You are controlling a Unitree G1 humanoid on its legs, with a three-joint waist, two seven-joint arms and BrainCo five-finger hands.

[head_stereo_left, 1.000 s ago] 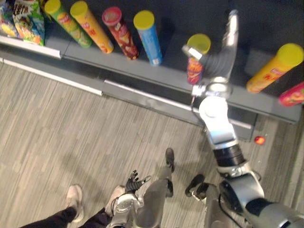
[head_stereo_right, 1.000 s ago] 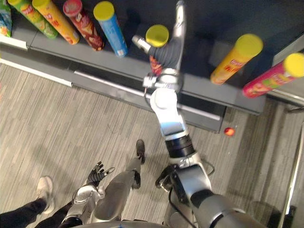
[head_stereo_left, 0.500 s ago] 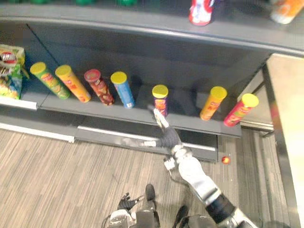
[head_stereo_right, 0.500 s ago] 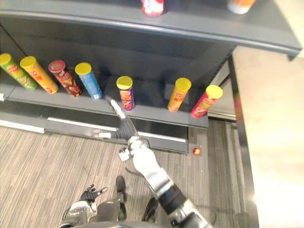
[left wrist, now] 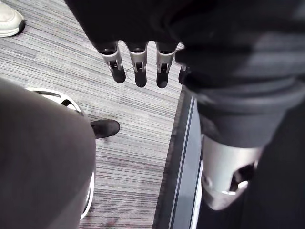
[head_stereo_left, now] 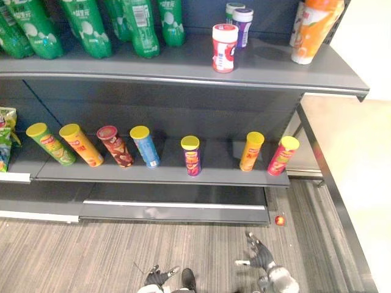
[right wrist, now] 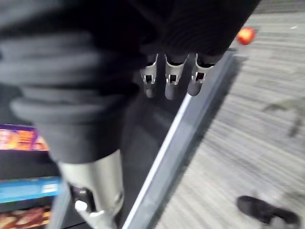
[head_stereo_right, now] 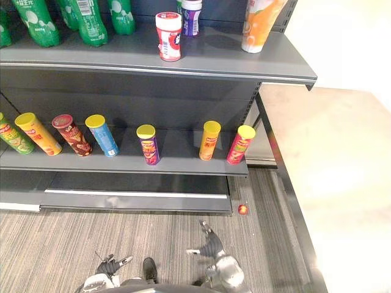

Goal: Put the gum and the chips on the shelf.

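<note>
R hand [head_stereo_left: 261, 259] low over the floor [head_stereo_left: 91, 256] in front of the shelving, fingers spread, released, nothing in it; its wrist view shows straight fingers [right wrist: 171, 76] w/ nothing between them. L hand [head_stereo_left: 160, 276] at the bottom edge of the eye view, also relaxed & empty, fingers [left wrist: 138, 67] straight over the floor.

Gum tub [head_stereo_left: 225, 47], red/white label, white lid, stands upright on upper shelf [head_stereo_left: 275, 61], apart from a purple-lid tub [head_stereo_left: 242, 24] behind it, w/ green bottles [head_stereo_left: 85, 24] to the left & an orange bottle [head_stereo_left: 311, 27] to the right.

Chips can [head_stereo_left: 191, 155], purple/red label, yellow lid, upright on lower shelf [head_stereo_left: 220, 174], between a blue can [head_stereo_left: 145, 146] & an orange can [head_stereo_left: 251, 151], touching neither. Print on all labels too small to read.

Small red ball [head_stereo_left: 280, 220] on the floor by the shelf base.
</note>
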